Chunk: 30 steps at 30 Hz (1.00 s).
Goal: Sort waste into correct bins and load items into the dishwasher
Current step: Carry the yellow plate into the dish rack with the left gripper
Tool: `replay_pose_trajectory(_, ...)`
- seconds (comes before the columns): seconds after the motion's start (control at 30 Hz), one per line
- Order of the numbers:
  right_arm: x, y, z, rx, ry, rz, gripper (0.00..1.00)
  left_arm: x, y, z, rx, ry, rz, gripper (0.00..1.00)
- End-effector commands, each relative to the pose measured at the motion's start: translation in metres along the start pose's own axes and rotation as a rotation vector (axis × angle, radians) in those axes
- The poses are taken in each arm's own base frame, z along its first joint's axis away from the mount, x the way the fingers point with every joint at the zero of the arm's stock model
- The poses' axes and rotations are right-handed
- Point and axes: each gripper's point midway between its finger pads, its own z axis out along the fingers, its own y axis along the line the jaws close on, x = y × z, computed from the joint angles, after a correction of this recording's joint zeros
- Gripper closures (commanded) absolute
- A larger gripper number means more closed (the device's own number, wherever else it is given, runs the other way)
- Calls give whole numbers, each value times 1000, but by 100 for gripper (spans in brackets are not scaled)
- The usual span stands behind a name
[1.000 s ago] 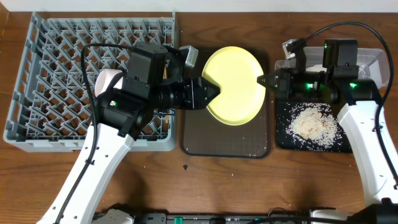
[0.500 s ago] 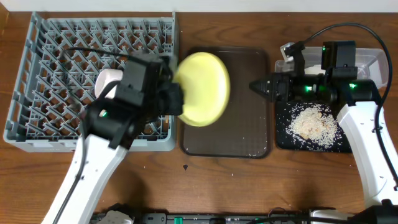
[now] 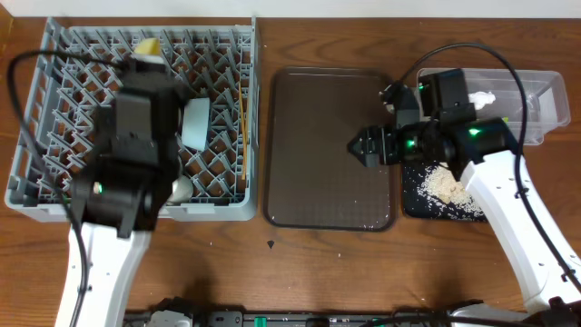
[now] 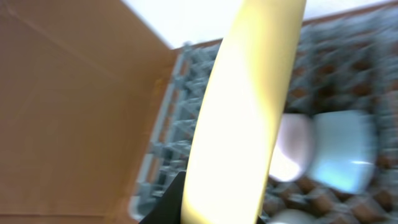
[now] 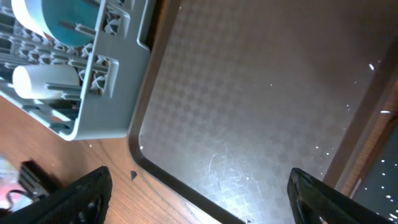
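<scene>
My left gripper (image 4: 214,208) is shut on the round yellow plate (image 4: 242,106), which it holds edge-on over the grey dishwasher rack (image 3: 54,177). From overhead only a sliver of the plate (image 3: 146,44) shows past the left arm. In the rack lie a light-blue bowl (image 3: 195,125), a white bowl (image 4: 292,146), a white cup (image 5: 43,81) and chopsticks (image 3: 242,136). My right gripper (image 3: 359,145) stands open and empty over the right part of the dark-brown tray (image 3: 318,182). Rice crumbs (image 3: 445,184) lie in the black tray (image 3: 413,204). A white wrapper (image 3: 481,98) sits in the clear tub (image 3: 540,109).
A small dark crumb (image 3: 270,243) lies on the wooden table in front of the brown tray. A few pale crumbs (image 3: 368,227) dot that tray's front edge. The right arm's cable (image 3: 472,47) loops above the tub.
The right gripper opened and let go of the plate, then moved lower over the brown tray. The left arm carried the plate left from the tray to over the rack, turning it edge-on.
</scene>
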Motion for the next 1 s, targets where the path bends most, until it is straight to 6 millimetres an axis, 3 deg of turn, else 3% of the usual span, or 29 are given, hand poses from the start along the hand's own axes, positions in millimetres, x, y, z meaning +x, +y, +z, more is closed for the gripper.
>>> replay_pose_trajectory(0.0,-2,-4,-3,53,-21,12,11,5,27,28,-125,85,189,92)
replay_pose_trajectory(0.4,-1,-4,-3,54,-16,15,10,35,22,129,-168,287,219,92)
replay_pose_trajectory(0.7,-1,-4,-3,54,-17,14,10,70,-8,170,-44,399,243,92)
replay_pose_trajectory(0.83,-1,-4,-3,54,-17,14,9,74,-8,178,-48,410,238,83)
replay_pose_trajectory(0.9,-1,-4,-3,55,-17,14,9,74,-7,178,-51,409,231,66)
replay_pose_trajectory(0.97,-1,-4,-3,56,-17,14,9,74,-6,178,-56,408,210,59)
